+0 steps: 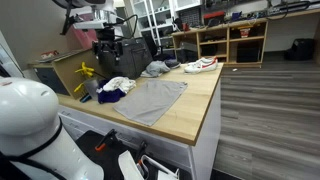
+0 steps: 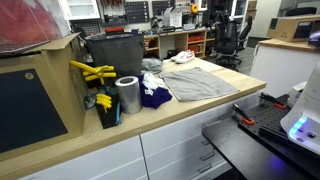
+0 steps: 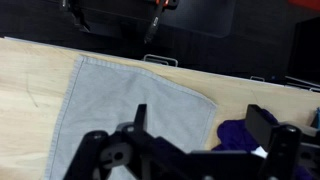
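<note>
My gripper is open and empty, hanging above the wooden table. In the wrist view its black fingers straddle the edge of a flat grey cloth and a crumpled purple cloth below. In an exterior view the gripper hangs high over the table. The grey cloth lies spread in the middle of the table. Beside it are the purple cloth and a white cloth.
Two white and red shoes and a grey bundle lie at the table's far end. A silver roll, yellow clamps and a dark bin stand near the cloths. Wooden shelves line the back.
</note>
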Motion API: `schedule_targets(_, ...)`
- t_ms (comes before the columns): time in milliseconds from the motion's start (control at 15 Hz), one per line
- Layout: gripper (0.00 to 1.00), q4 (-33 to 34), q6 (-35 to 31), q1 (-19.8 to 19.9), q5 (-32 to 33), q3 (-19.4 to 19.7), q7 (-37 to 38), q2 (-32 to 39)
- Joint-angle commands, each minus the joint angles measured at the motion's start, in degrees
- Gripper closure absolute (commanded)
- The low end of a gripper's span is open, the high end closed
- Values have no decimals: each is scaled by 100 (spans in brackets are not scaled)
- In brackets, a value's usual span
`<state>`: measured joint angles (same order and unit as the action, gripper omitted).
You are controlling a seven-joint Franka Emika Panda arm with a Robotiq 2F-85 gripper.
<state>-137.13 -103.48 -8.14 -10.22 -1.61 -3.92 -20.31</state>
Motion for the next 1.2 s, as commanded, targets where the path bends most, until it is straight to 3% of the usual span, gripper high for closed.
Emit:
schedule_targets(0, 0, 8, 13, 89, -23, -80, -24, 1)
schedule_targets(1133, 0, 75, -25, 81, 8, -72, -119, 93)
